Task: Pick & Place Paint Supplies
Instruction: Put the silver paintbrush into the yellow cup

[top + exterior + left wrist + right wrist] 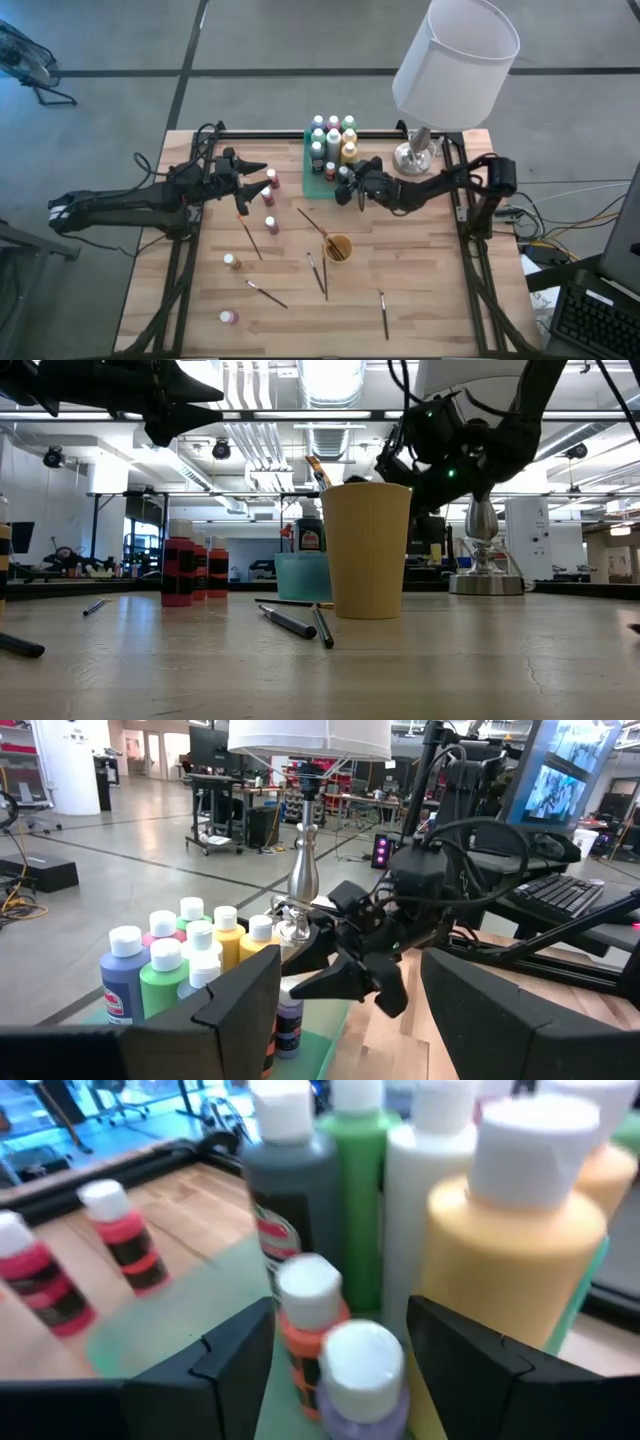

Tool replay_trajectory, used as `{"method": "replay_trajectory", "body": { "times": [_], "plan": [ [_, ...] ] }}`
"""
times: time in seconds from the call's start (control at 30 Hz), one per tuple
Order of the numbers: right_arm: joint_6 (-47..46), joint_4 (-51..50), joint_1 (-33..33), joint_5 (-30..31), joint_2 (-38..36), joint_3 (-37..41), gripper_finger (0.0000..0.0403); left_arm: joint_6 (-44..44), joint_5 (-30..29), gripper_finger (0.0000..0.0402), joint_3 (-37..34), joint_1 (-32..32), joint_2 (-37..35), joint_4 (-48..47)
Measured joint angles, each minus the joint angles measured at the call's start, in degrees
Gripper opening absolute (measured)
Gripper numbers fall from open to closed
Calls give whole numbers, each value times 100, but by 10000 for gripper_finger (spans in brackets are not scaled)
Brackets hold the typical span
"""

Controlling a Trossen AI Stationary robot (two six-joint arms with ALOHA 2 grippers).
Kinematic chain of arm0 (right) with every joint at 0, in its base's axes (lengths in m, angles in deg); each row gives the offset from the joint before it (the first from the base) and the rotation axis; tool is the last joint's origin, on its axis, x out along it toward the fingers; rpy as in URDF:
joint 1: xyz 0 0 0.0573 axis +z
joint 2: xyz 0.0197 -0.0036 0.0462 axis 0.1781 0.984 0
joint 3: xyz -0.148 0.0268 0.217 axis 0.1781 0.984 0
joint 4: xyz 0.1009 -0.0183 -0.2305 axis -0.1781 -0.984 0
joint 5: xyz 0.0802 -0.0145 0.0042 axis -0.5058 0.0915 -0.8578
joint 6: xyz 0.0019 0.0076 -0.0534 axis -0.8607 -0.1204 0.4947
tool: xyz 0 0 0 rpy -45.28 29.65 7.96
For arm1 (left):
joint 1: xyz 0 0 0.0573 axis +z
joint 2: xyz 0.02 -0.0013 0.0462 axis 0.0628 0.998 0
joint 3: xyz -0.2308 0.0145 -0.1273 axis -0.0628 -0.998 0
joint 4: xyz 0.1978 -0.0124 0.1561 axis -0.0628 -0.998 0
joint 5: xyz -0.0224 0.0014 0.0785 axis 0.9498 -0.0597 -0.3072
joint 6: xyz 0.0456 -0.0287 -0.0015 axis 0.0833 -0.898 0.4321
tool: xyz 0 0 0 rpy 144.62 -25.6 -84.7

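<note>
The right gripper [345, 186], fingers apart, hovers over the green tray [316, 181], straddling 2 small bottles [340, 1342] stood upright there; left gripper [262, 169] waits open nearby.

Pretty even overhead light on my desk [420, 290], ceiling strips [330, 380] blow out behind; bottles [330, 1330] right at my gripper are blurry.
</note>
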Motion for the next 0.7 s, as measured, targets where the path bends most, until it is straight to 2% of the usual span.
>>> {"method": "replay_trajectory", "body": {
  "times": [0.4, 0.57, 0.7],
  "plan": [
    [1037, -144, 867, -2, -1281, -7, 202, 0, 0, 248, 0, -2, -2, 0],
    [1184, -934, 1321, -2, -1915, -67, 185, 0, 2, 248, 0, -2, -2, -9],
    [758, -2079, 1736, 1, -2434, -181, 170, 0, 2, 248, 2, -2, -2, -20]
  ]
}}
